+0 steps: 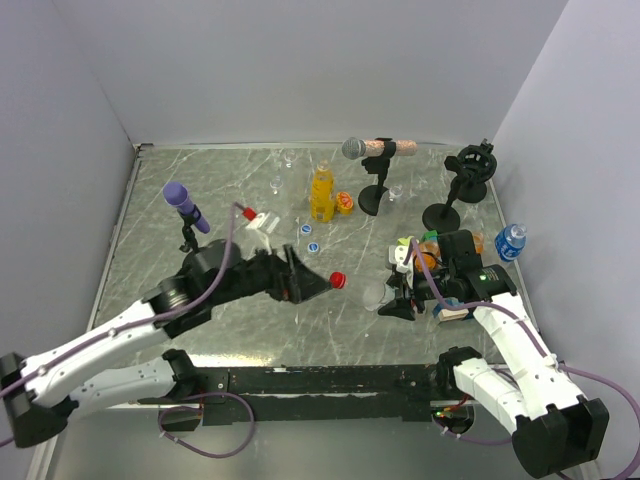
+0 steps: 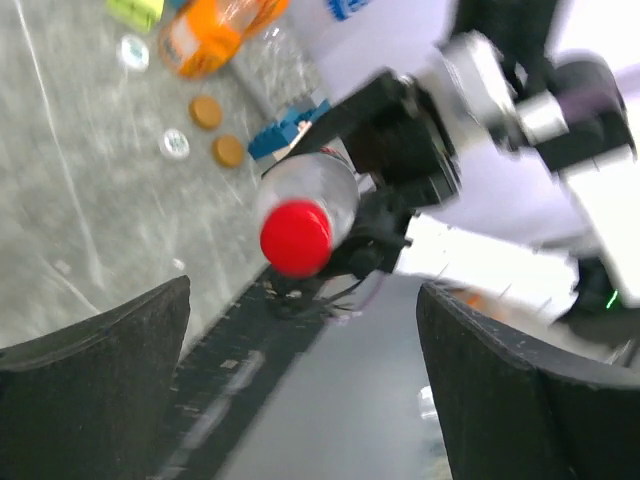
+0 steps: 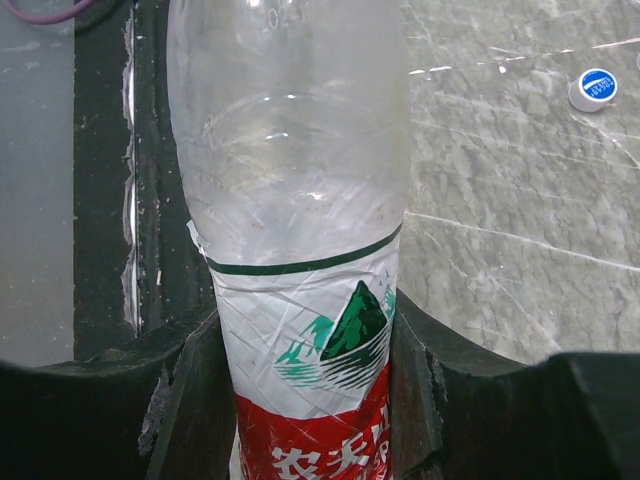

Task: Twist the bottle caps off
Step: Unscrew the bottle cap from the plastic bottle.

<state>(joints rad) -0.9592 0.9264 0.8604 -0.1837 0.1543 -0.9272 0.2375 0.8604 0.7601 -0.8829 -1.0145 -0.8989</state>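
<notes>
A clear bottle (image 3: 295, 190) with a red-white label lies across the jaws of my right gripper (image 3: 305, 400), which is shut on its labelled body. In the top view that bottle (image 1: 372, 294) points left from the right gripper (image 1: 398, 297). A red bottle cap (image 2: 296, 237) sits on its neck. My left gripper (image 2: 300, 400) stands wide open just short of the cap, touching nothing. From above, the red cap (image 1: 337, 279) shows right at the tips of the left gripper (image 1: 315, 283).
A yellow-orange juice bottle (image 1: 321, 193) stands at the back. A small blue-labelled bottle (image 1: 511, 242) is at the right wall. Loose blue caps (image 1: 306, 229) lie mid-table. Microphones on stands, purple (image 1: 186, 207) and grey (image 1: 375, 150), rise around them.
</notes>
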